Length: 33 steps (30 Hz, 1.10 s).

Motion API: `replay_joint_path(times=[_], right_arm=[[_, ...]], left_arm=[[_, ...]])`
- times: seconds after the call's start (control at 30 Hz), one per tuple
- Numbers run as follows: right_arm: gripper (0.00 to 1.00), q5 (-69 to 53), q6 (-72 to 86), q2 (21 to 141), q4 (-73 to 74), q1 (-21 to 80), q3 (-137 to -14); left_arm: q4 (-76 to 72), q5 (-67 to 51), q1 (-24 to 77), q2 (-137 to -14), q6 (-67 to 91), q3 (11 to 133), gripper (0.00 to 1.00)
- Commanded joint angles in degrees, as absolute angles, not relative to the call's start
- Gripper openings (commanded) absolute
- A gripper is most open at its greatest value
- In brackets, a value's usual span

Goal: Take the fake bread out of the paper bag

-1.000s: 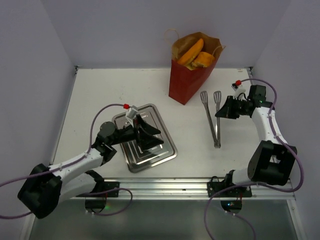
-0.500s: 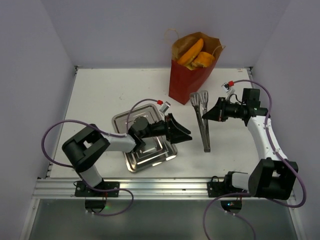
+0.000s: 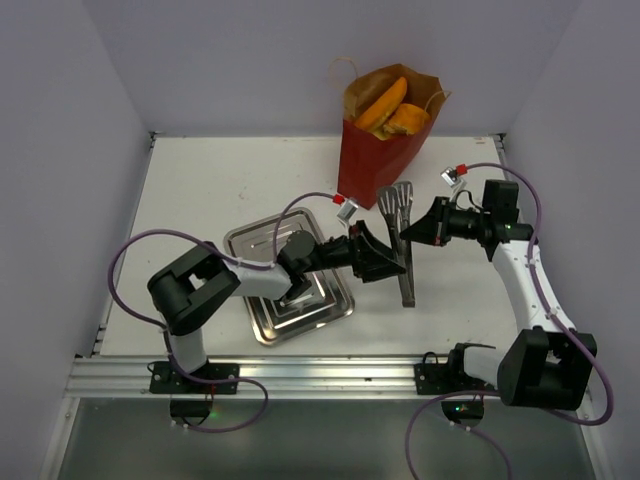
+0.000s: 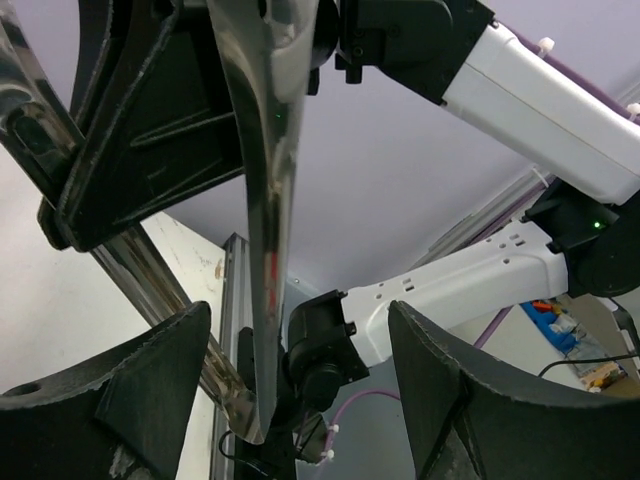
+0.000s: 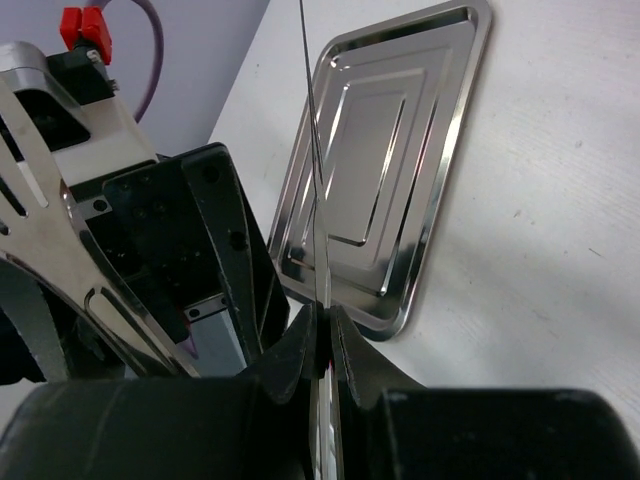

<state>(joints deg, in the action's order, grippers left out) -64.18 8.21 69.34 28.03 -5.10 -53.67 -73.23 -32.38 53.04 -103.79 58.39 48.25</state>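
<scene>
The dark red paper bag (image 3: 368, 165) stands upright at the back of the table, with orange fake bread (image 3: 385, 104) sticking out of its open top. Metal tongs (image 3: 403, 245) are raised in front of the bag. My right gripper (image 3: 416, 231) is shut on one thin arm of the tongs (image 5: 317, 180), pinched at the fingertips (image 5: 322, 330). My left gripper (image 3: 393, 263) reaches in from the left. Its jaws stand apart around a tongs arm (image 4: 265, 200), which passes between the two black fingers (image 4: 125, 400) without being clamped.
A silver metal tray (image 3: 268, 242) lies under the left arm, also in the right wrist view as the tray (image 5: 390, 190). The slotted tongs heads (image 3: 397, 196) are close to the bag's front. The two arms nearly meet at the tongs. White walls close in the table.
My left arm swung right, off the tray and over to the tongs, its jaws narrowing a little. My right gripper carried the tongs left and up toward the bag.
</scene>
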Motion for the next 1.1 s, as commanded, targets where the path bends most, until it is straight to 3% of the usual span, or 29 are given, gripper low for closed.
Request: replay_joint_path(times=[0.0,0.1,0.3,0.47,0.53,0.6,0.63,0.73,0.83,1.07], right_arm=[[0.0,-67.1,10.5,67.2,23.9,-4.7,-52.5],[0.0,-66.8,11.2,66.8,23.0,-4.5,-51.9],[0.0,-66.7,11.2,66.7,22.8,-4.6,-51.9],[0.0,-67.6,10.5,66.2,22.5,-4.5,-51.5],[0.07,-68.5,9.4,65.9,22.6,-4.6,-51.5],[0.29,-68.2,7.1,65.3,24.2,-4.6,-51.9],[0.46,-67.9,5.6,65.1,25.4,-4.6,-52.1],[0.71,-64.1,-1.9,64.3,31.4,-4.5,-55.0],[0.8,-62.1,-6.4,62.7,34.1,-4.6,-56.2],[0.84,-57.1,-10.6,59.4,35.2,-6.1,-57.0]], left_arm=[[-79.4,-30.8,53.5,-105.2,57.0,51.4,0.74],[-79.4,-31.5,53.6,-106.1,57.4,53.3,0.67],[-80.7,-33.4,53.8,-107.3,58.6,55.1,0.21],[-80.6,-33.5,53.8,-107.0,58.4,54.5,0.0],[-80.5,-33.5,53.8,-106.5,58.0,54.2,0.0],[-80.0,-33.5,53.8,-105.7,57.6,53.7,0.0],[-78.8,-33.4,53.8,-105.3,56.6,53.5,0.0],[-75.7,-33.7,53.7,-103.2,54.2,52.5,0.0],[-71.0,-34.0,53.6,-100.4,51.1,50.6,0.0],[-56.2,-33.1,50.8,-89.3,44.0,45.0,0.0]])
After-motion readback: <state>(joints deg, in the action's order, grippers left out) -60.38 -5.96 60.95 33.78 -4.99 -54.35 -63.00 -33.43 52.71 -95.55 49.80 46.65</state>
